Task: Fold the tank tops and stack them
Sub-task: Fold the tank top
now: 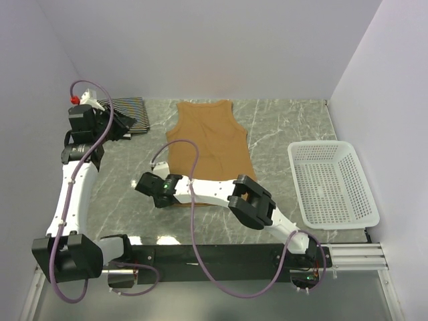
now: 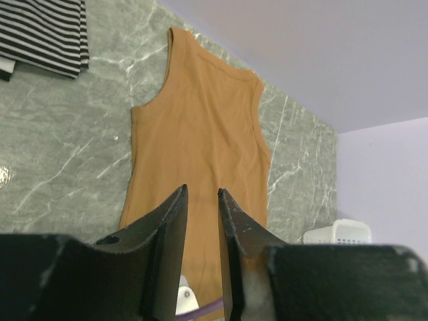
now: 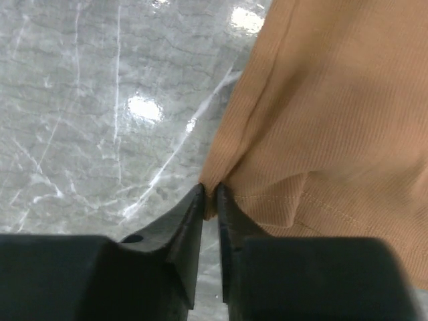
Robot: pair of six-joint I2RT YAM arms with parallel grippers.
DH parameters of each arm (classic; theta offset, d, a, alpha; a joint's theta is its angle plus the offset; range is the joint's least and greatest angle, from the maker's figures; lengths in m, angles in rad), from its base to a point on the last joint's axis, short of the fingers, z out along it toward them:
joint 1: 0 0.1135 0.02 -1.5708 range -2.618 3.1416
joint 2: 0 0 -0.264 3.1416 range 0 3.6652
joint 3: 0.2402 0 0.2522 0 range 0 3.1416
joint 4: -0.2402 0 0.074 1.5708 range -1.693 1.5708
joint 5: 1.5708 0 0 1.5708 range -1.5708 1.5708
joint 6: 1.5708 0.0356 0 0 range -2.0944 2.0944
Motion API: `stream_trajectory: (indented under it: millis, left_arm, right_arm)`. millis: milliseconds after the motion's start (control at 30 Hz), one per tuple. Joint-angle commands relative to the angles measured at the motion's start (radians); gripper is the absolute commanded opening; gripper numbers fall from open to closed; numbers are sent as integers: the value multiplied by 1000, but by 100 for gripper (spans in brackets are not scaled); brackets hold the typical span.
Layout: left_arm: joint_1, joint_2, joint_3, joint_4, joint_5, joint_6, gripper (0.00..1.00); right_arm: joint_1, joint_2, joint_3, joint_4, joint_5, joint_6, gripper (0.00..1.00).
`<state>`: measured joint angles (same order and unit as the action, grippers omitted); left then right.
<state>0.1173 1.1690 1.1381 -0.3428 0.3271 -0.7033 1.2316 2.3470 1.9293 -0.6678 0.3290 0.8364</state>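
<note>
Flat on the grey marbled desk (image 1: 281,127), the tan tank top (image 1: 207,137) lies spread out at the middle back, its straps toward the far wall and its hem toward the arms. The right arm reaches across from the right side to the hem's left corner. In the right wrist view the right jaws are pinched together on that corner: a small fold of tan fabric sits between the two dark fingertips (image 3: 194,204), right at their ends. The rest of the top spreads away above and to the right of them, and bare desk lies to their left.

Over at the back left, the left arm stands up from its base, with the left jaws held above the desk and well apart from the tan tank top's left edge. Its wrist view shows the two fingers (image 2: 170,221) a narrow gap apart with nothing between them. The tan tank top lies beyond and below them, seen lengthwise through and around that gap.

A folded striped tank top (image 1: 130,105) rests in the back left corner of the desk, just beside the left arm. A white lattice basket (image 1: 292,157) sits at the right side, apart from both tops.
</note>
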Motion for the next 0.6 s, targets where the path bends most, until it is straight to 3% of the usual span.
stream_trajectory:
  millis: [0, 33, 100, 233, 367, 567]
  left_arm:
    - [4, 12, -46, 93, 18, -27, 31]
    - [4, 17, -64, 105, 20, -35, 31]
    - [4, 23, -129, 146, 24, -65, 31]
    - [-1, 41, -282, 307, 47, -136, 35]
    - [-69, 86, -412, 399, -18, -176, 39]
    - [-217, 225, -429, 467, -134, -190, 45]
  right_arm:
    - [8, -35, -91, -1, -1, -7, 15]
    - [9, -60, -127, 37, -10, -13, 6]
    - [17, -142, -239, 75, -33, -19, 0]
    - [61, -288, -395, 112, -21, -34, 0]
    - [77, -484, -626, 168, -33, -4, 0]
    - [94, -592, -757, 188, -38, 32, 0]
